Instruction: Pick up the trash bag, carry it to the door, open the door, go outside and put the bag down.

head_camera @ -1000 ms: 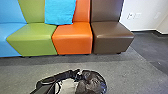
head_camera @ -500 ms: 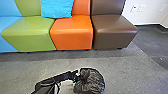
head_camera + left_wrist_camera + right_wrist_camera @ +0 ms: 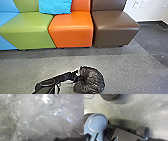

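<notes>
The left gripper (image 3: 78, 75) holds the trash bag (image 3: 91, 79) in its jaws, lower centre; the right jaws' state cannot be told.

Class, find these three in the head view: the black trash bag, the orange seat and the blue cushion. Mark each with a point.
trash bag (image 3: 92, 80): head view, on its bulging side
orange seat (image 3: 71, 38): head view, on its front face
blue cushion (image 3: 55, 6): head view, middle of its visible part

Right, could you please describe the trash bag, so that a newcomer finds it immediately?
Start from the row of coloured seats across the top of the head view. Below, the robot's left arm reaches over grey floor. The trash bag is the rounded, wrinkled black bundle at its end, unlike the slim, jointed arm.
</notes>
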